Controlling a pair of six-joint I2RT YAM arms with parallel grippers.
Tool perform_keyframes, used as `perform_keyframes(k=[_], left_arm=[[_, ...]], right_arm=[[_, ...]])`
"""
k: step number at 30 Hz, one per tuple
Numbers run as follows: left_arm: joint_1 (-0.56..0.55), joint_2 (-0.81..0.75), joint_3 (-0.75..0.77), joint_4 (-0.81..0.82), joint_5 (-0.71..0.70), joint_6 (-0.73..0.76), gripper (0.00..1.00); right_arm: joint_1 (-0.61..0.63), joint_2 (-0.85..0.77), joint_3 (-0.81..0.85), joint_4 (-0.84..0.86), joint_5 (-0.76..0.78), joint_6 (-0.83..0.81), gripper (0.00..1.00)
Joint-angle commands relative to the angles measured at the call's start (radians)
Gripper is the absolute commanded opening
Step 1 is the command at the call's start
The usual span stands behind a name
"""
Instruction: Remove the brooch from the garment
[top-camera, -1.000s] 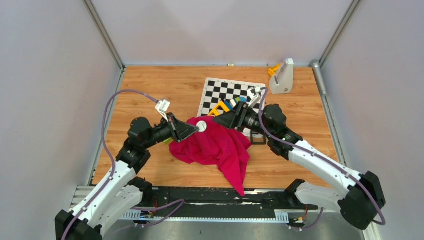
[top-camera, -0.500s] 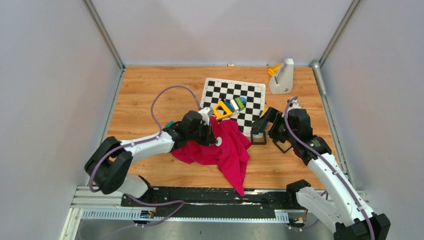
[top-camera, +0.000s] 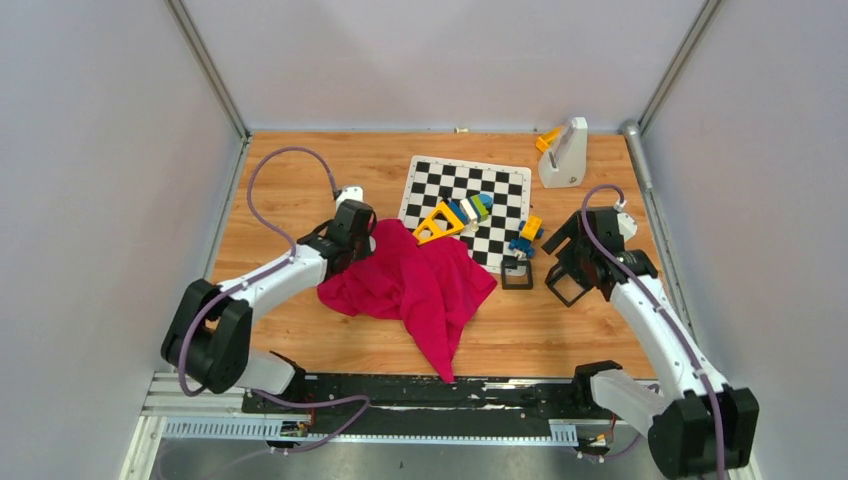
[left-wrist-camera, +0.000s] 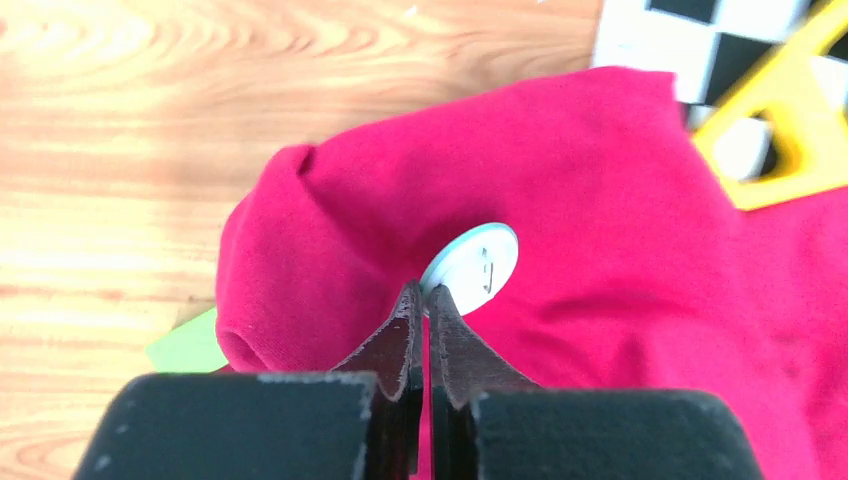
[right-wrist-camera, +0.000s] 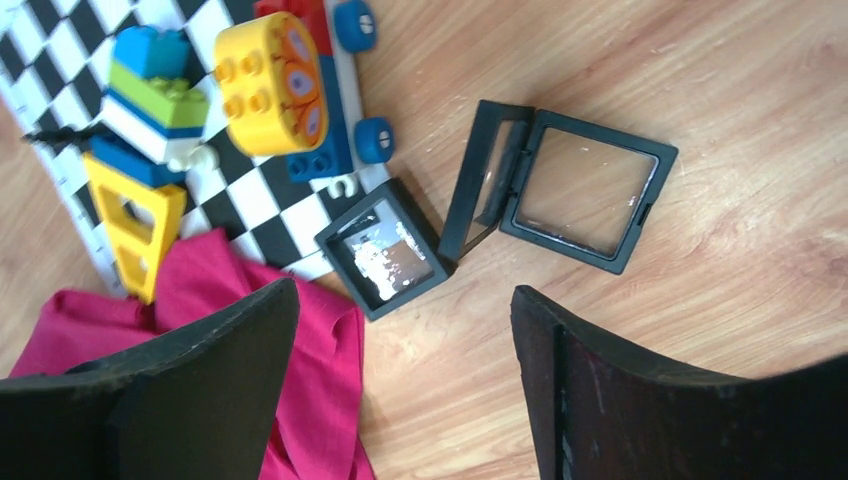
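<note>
Left gripper (left-wrist-camera: 427, 292): fingers pressed together, tips at the lower-left rim of the small round whitish brooch (left-wrist-camera: 474, 262); the rim is pinched. Brooch is held above the crumpled magenta fabric garment (left-wrist-camera: 620, 250), near its far-left corner; the garment lies on the wooden table (left-wrist-camera: 120, 150). Right gripper (right-wrist-camera: 405, 292): fingers spread, nothing between, above a small black square frame (right-wrist-camera: 384, 249) just beside the garment.
</note>
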Motion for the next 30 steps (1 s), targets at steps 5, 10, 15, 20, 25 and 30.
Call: perform_keyframes(k=[5, 10, 15, 20, 25, 30], left_arm=[[-0.054, -0.276, -0.034, 0.168, 0.355, 0.219, 0.0], [-0.156, -0.328, -0.05, 0.189, 0.369, 0.296, 0.0], [-0.169, -0.316, -0.06, 0.2, 0.46, 0.321, 0.0], [-0.171, -0.337, -0.107, 0.224, 0.512, 0.344, 0.0], [-0.171, -0.387, -0.176, 0.329, 0.55, 0.349, 0.0], [-0.171, -0.413, -0.23, 0.392, 0.577, 0.35, 0.0]], right_arm=[[-0.012, 0.197, 0.063, 0.04, 0.158, 0.152, 0.69], [-0.025, 0.257, 0.045, 0.104, 0.187, 0.148, 0.57], [-0.026, 0.331, 0.064, 0.106, 0.162, 0.145, 0.32], [-0.026, 0.316, 0.056, 0.107, 0.126, 0.131, 0.09], [-0.019, 0.279, 0.063, 0.041, 0.025, 0.11, 0.0], [0.072, 0.212, 0.095, -0.13, 0.077, 0.154, 0.0]])
